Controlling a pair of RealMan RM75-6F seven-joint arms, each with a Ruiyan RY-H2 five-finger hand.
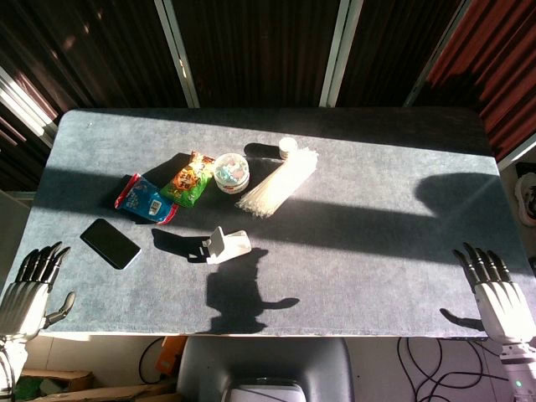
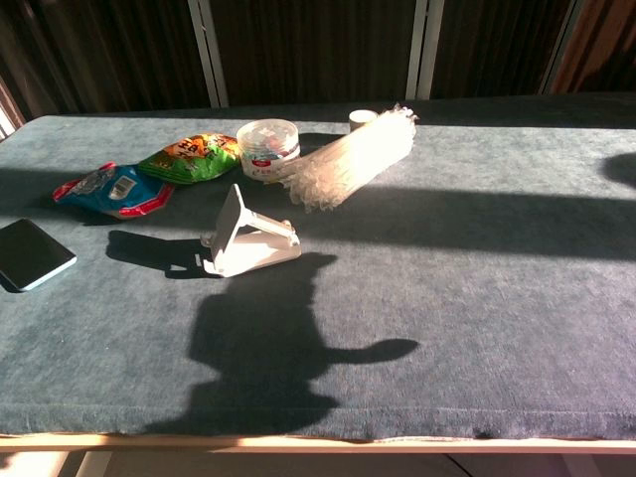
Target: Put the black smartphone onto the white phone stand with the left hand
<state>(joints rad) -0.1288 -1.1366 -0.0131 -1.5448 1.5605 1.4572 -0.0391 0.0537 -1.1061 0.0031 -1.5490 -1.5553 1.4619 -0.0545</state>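
Observation:
The black smartphone (image 1: 110, 243) (image 2: 30, 253) lies flat on the table's left side, screen up. The white phone stand (image 1: 225, 245) (image 2: 246, 238) stands near the table's middle, to the phone's right, with nothing on it. My left hand (image 1: 32, 285) hovers over the table's front left corner, fingers spread, holding nothing, a short way below and left of the phone. At the front right edge my right hand (image 1: 494, 285) is open as well, fingers apart. The chest view shows neither hand.
Behind the stand lie a blue snack bag (image 1: 144, 198), a green snack bag (image 1: 191, 178), a round white tub (image 1: 231, 172), a clear plastic bundle (image 1: 280, 182) and a small white cap (image 1: 288, 146). The grey-blue table (image 1: 368, 251) has dark window frames behind it.

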